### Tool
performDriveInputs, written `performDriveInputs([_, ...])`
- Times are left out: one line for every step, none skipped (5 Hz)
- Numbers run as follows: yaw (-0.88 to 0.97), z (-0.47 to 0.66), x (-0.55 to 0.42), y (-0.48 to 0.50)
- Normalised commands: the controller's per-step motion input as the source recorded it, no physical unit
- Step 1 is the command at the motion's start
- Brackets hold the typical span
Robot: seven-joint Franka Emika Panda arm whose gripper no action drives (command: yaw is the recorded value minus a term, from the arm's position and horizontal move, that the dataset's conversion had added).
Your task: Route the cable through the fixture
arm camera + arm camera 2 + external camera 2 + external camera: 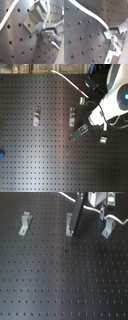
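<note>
1. The cable runs off the top edge of the first exterior view — its far end is unseen.
2. The arm covers the cable's lower run in the second exterior view, past its red band.
3. In both wrist views the gripper is cropped at the edge — whether it pinches the cable is unclear.
4. A small blue object is cut by the second exterior view's left edge, too small to identify.
</note>
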Motion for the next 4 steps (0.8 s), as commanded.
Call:
performDriveInputs([0.17,-0.05,-0.050,-0.152])
performDriveInputs([0.16,-0.40,-0.231,-0.249])
performDriveInputs([0.19,-0.46,-0.213,-0.207])
performDriveInputs([0.08,-0.44,-0.342,-0.181])
